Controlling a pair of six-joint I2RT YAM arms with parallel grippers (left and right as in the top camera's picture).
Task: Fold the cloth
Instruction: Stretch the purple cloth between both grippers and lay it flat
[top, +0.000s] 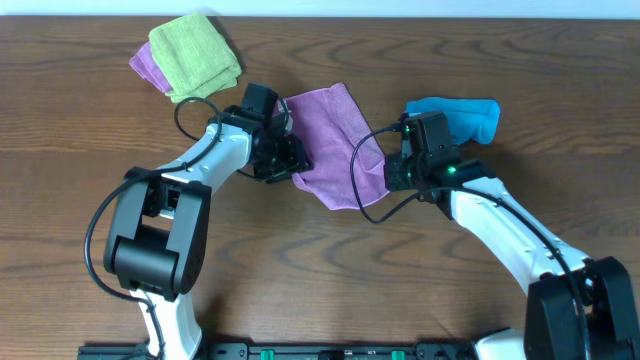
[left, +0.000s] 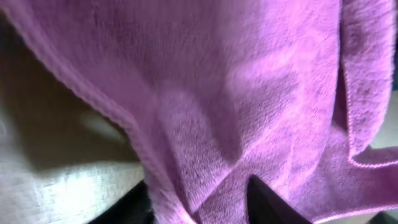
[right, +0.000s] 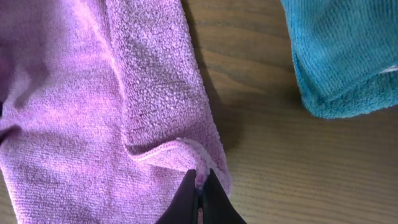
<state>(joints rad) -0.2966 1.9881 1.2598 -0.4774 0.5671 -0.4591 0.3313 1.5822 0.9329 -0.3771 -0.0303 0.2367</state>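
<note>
Cloth (top: 333, 135), lilac and terry-piled, lies crumpled at the middle of the bench (top: 80, 130), between the two arms and just beside a bright blue cloth (top: 462, 117); a lime-green cloth (top: 195, 55) sits a short way off near the far edge, left of centre. It looks light, limp and thick-napped, so it should sag and bunch wherever it is unsupported, and it will likely drag on the wood instead of sliding cleanly. The stitched hem is the firmest place to pinch, best at two neighbouring corners so that one edge hangs straight for the fold.

The right gripper (right: 199, 184) reaches in low from the right side, and its jaws are clenched on the cloth's hem, where a small fold of the border rises into the tips. The left gripper (top: 288, 160) comes in from the opposite side, elbow bent, at the cloth's left corner. In the left wrist view the fabric fills almost everything, raised close to the lens and gathered between two dark fingers (left: 270, 202) that stand apart; I cannot tell whether they are clamping it or merely lie around it.
</note>
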